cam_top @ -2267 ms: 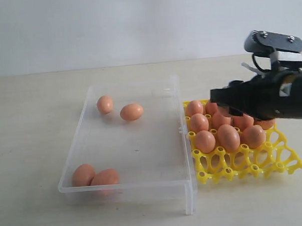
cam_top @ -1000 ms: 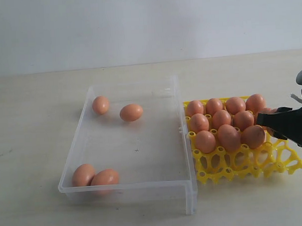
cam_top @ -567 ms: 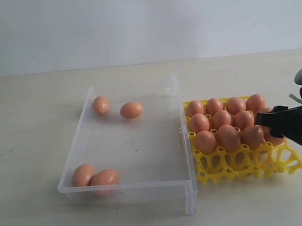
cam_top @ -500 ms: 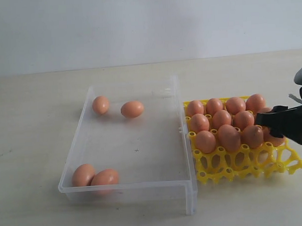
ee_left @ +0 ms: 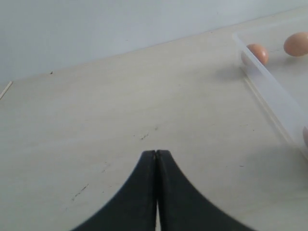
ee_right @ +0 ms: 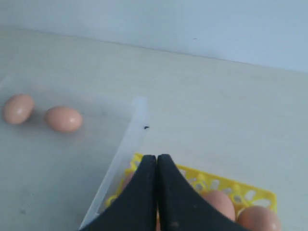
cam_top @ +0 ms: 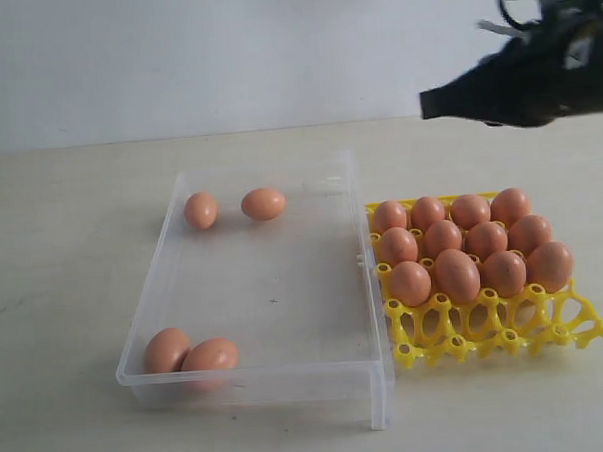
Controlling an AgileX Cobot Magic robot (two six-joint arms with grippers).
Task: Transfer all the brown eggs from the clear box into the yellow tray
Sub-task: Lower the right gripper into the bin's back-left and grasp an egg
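- Black and hard-shelled, the right arm (cam_top: 545,65) hangs high over the far right of the desk (cam_top: 64,296), above and behind the yellow tray (cam_top: 486,333), its tapered tip pointing towards the clear box (cam_top: 274,287).
- The right jaws are pressed fully together and carry nothing; the right wrist view shows the two fingers (ee_right: 144,202) meeting along a thin seam, with the tray's corner and the box wall below them.
- The left jaws are likewise closed tight and empty, their smooth black fingers (ee_left: 139,202) forming a wedge over bare desk well to the left of the box.
- Twelve of the brown eggs (cam_top: 457,275) sit in the tray in three rows of four, matte, oval and reddish-brown; the nearest row of cups is bare.
- The tray is glossy openwork plastic, round cups with raised pegs between, and it lies against the box's right wall.
- Four eggs lie in the box: two apart near its far-left corner, two touching in its near-left corner.
- The box is thin transparent plastic, shallow and rectangular, with a rim.
- The desk is pale, matte and faintly scuffed.
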